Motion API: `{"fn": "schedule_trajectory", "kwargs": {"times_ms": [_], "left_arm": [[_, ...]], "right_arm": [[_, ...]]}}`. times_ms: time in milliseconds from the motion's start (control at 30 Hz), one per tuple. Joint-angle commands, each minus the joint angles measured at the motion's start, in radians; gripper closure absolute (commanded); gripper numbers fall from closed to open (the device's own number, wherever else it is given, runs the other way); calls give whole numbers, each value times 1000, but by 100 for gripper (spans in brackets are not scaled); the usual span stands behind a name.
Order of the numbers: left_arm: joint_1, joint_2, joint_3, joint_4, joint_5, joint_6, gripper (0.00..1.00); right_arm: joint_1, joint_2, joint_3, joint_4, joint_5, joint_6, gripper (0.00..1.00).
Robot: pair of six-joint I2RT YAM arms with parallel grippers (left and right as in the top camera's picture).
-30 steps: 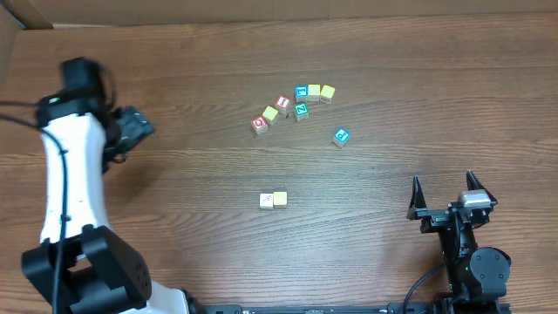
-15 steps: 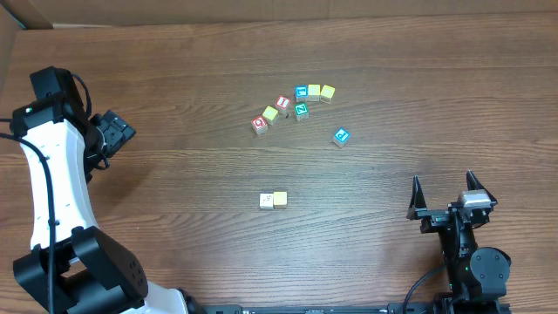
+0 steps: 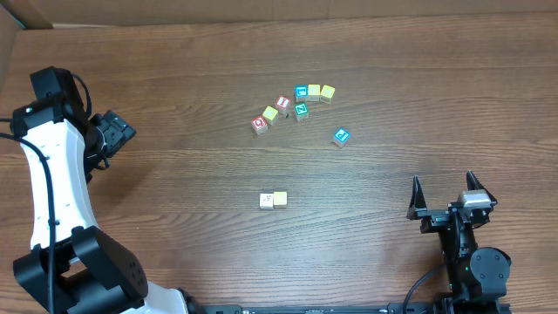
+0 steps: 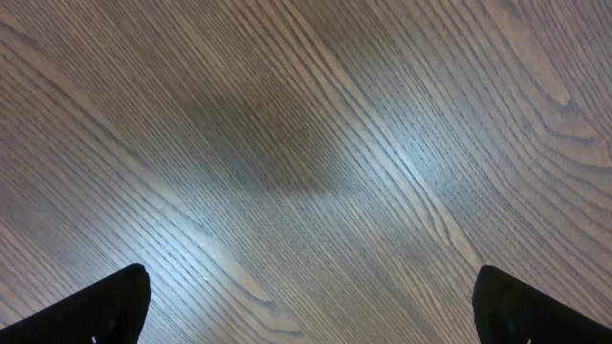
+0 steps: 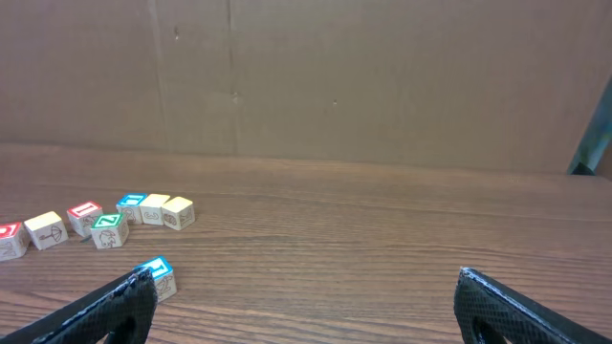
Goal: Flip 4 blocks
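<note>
Sitting on the brown wood-grain table [image 3: 174, 70], the four small wooden alphabet cubes of the task lie around its middle. The whitish-cream cube [image 3: 267, 201] and the plain yellow cube [image 3: 280, 199] touch side by side nearest the robot. The blue-faced cube with a white letter [image 3: 341, 136] stands alone, farther off and to the right. The teal-green-faced cube [image 3: 301, 110] sits in the far cluster, crowded by a red-faced cube [image 3: 282, 103] and another blue-faced cube [image 3: 302, 92].

Such cubes are likely light, hard and rigid, so they will not crush. Their smooth faces may skid or twist out of a loose pinch, and a nudge would slide them. Opposite side faces, taken low and square, look like the best hold. For the touching pair, only the faces between them are blocked. The lone blue-faced cube offers every side.

The left gripper [image 3: 113, 135] hangs over bare wood far out on the left, its jaws spread wide and holding nothing. The right gripper [image 3: 443, 187] waits at the near right, equally wide and empty, well apart from every cube.
</note>
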Motion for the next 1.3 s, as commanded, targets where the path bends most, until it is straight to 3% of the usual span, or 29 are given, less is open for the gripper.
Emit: {"fn": "schedule_trajectory", "kwargs": {"times_ms": [0,700,1000,1100,1267], "left_arm": [[1,-6,9,-2,5,-6,1],[1,-6,9,-2,5,-6,0],[1,-6,9,-2,5,-6,0],[1,-6,9,-2,5,-6,0],[1,-6,9,-2,5,-6,0]], "right_arm": [[-5,-8,-10,6,-2,0,0],[-5,-8,-10,49,27,-37,0],[-3,-8,-5,125,-301,79,0],[-4,1,57,51,-289,186,0],[-4,123,258,-46,-290,192,0]]}}
